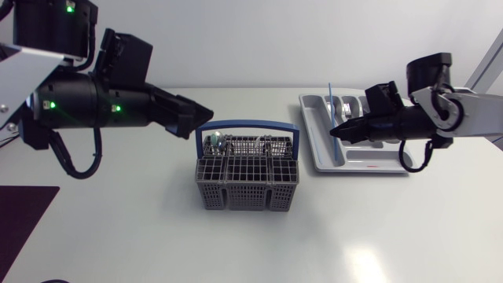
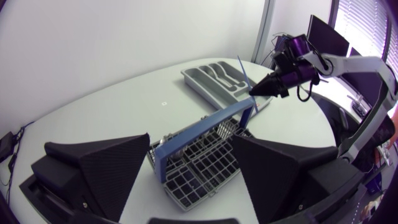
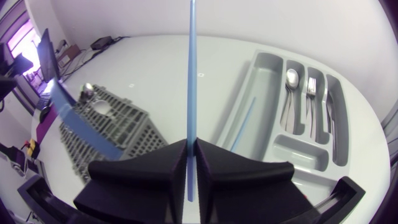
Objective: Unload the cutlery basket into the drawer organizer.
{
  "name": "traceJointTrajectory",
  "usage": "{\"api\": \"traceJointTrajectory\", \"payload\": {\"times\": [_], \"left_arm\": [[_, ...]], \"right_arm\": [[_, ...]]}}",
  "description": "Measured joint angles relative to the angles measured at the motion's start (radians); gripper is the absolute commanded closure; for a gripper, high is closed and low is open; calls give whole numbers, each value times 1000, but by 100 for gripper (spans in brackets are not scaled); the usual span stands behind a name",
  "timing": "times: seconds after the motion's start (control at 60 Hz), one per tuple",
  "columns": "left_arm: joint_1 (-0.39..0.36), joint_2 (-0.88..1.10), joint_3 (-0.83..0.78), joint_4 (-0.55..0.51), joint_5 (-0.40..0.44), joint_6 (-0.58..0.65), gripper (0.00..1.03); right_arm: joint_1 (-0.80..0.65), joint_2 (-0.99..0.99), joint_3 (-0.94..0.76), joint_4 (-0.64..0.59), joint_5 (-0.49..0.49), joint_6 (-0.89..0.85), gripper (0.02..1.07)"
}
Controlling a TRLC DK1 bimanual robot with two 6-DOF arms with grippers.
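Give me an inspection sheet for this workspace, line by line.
Surface: white table.
Job's things: basket mid-table, some cutlery in its far compartments; organizer holds spoon, fork and lying straw.
Clutter: dark mat at the near left, black box with cables at the table's edge.
Grippers: left gripper open, basket ahead of it; right gripper shut on upright straw, by the organizer.
Cables: left arm cable and right arm cable hang in loops.
Surroundings: monitors and window blinds beyond the table.

No legible text, labels, numbers or signs on anything.
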Motion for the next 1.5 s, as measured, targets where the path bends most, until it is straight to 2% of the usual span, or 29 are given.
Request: {"api": "traceJointTrajectory", "payload": {"times": [0.3, 0.367, 0.433, 0.533, 0.6, 0.65, 0.767, 0.833, 0.867, 0.933, 1.1, 1.2, 1.5], "left_arm": [[-1, -66, -164, -11, -78, 79, 5], [-2, -77, -190, -12, -85, 82, 5], [-3, -87, -212, -21, -90, 90, 5], [-13, -102, -231, -37, -97, 106, 5], [-20, -119, -248, -39, -100, 109, 5], [-27, -134, -267, -45, -101, 116, 5], [-55, -148, -308, -46, -108, 134, 8], [-80, -152, -332, -50, -110, 140, 12], [-95, -154, -344, -54, -111, 150, 16], [-119, -154, -360, -60, -111, 158, 27], [-131, -136, -367, -61, -68, 198, 57], [-121, -116, -367, -68, -13, 224, 82], [-111, -17, -392, -71, 67, 327, 86]], "right_arm": [[-5, 348, 216, 19, 187, 67, 101], [-5, 394, 256, 19, 224, 79, 97], [-4, 431, 288, 18, 255, 84, 81], [-4, 469, 326, 16, 272, 89, 51], [-5, 476, 333, 15, 272, 89, 22], [-5, 475, 333, 13, 270, 89, 18], [-5, 436, 307, 14, 214, 89, 18], [-5, 385, 283, 15, 163, 89, 28], [-3, 361, 278, 16, 130, 89, 35], [4, 329, 277, 19, 91, 89, 60], [51, 306, 278, 10, 7, 89, 97], [92, 306, 283, -13, -24, 89, 99], [128, 439, 477, -115, -129, 89, 100]]}}
